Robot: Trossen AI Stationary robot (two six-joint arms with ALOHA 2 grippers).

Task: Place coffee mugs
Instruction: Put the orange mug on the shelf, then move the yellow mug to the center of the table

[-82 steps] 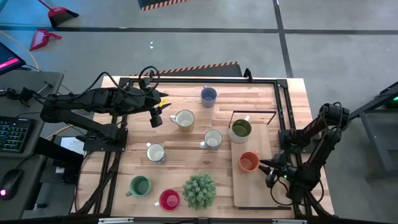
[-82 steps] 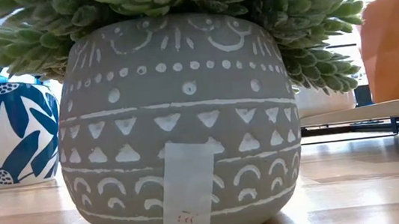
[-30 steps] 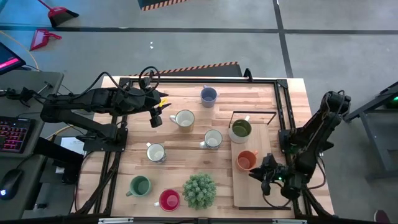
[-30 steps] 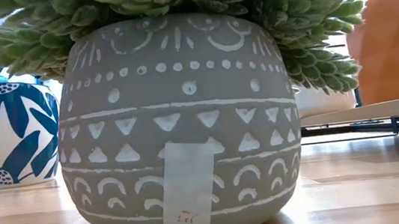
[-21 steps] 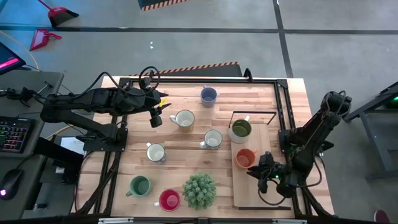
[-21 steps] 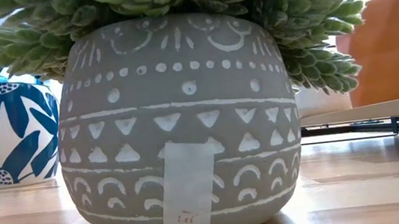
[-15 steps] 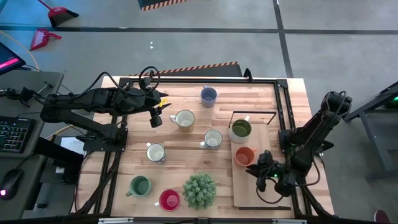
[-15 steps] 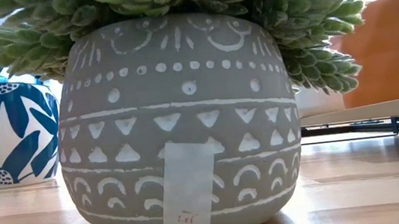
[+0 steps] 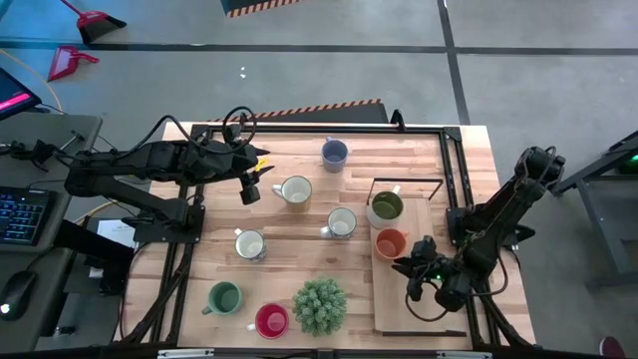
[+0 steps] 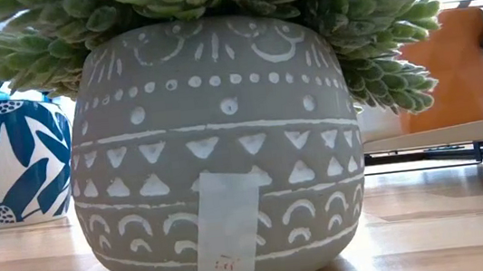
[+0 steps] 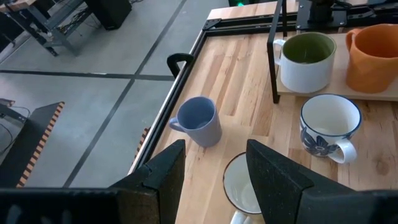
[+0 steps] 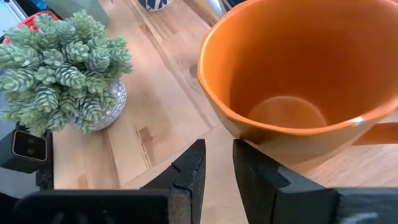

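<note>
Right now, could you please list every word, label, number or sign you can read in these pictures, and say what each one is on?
No text can be read with confidence anywhere.
Sticker on the plant pot: faint reddish marks near its lower end, too small and blurred to read.
Plant pot: white dots, triangles and arcs only, decoration rather than writing.
Coffee mugs, such as the orange mug: no lettering visible.

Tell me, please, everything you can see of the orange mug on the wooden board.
The orange mug is a glossy, ceramic-looking cup with a round rim and one handle. It stands upright and empty on the pale wooden board, just in front of the olive green mug. The right pincer sits high against its outer wall, narrowly parted, not clearly gripping it.
</note>
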